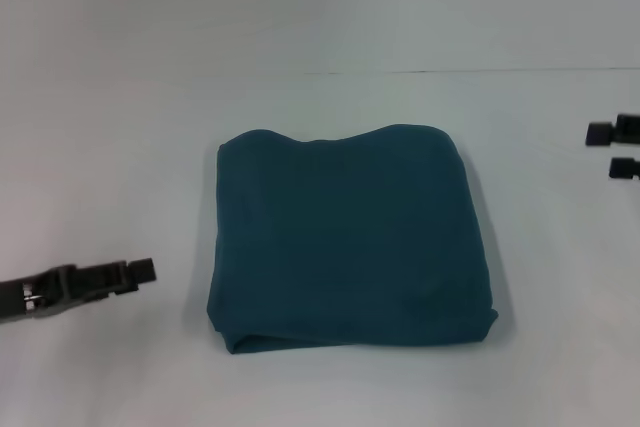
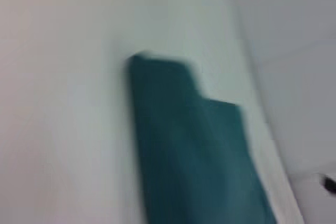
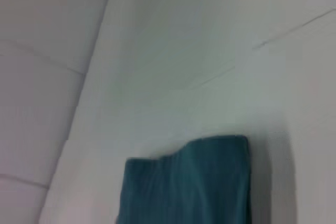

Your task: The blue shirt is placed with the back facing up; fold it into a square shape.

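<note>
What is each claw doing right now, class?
Left claw: holding nothing, left of the shirt; open or shut cannot be told.
Right claw: open, empty, right of the shirt.

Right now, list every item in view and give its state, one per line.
blue shirt: folded into a rough square, plain side up, lying flat on the table, held by neither gripper.
left gripper: clear of the shirt, off to its left, empty.
right gripper: open, empty, away at the right edge.
table: white, bearing the shirt.
</note>
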Tool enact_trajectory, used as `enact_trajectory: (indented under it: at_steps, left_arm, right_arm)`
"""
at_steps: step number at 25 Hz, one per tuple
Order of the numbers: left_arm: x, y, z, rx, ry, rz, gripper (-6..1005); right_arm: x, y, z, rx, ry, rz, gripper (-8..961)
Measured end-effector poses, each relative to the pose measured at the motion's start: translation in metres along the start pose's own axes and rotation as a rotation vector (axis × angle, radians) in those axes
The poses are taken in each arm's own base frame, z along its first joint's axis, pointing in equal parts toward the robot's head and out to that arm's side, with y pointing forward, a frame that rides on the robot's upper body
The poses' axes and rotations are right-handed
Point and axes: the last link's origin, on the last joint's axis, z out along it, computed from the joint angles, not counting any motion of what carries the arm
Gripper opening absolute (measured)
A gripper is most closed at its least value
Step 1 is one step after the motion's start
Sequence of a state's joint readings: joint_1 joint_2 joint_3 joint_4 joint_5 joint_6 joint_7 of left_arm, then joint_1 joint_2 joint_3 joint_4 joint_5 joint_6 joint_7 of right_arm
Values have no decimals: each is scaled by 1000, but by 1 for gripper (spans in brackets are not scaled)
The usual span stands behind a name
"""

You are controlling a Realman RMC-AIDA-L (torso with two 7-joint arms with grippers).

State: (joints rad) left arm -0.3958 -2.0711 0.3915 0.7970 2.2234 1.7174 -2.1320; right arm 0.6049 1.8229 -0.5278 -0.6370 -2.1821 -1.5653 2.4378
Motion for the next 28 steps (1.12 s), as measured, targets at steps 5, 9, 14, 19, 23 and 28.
enact_trajectory:
  at_steps: [5,9,14,19,23,28]
  left_arm:
    - [2,16,5,-97,-41,263,533]
    - [11,22,11,-120,-72,302,628]
    - [22,39,31,-171,-203,451,786]
    - [24,52,51,-196,-350,506,946]
    - [26,56,60,-190,-414,512,946]
    - [28,58,62,-189,-414,513,946]
  right_arm:
    - [15,3,2,11,149,-158,887]
    - [35,12,10,-53,303,-316,884]
    - [58,28,36,-173,396,-484,882]
    - [68,46,56,-257,446,-549,881]
    - [76,56,70,-287,522,-608,881]
    - [80,60,77,-292,557,-632,881]
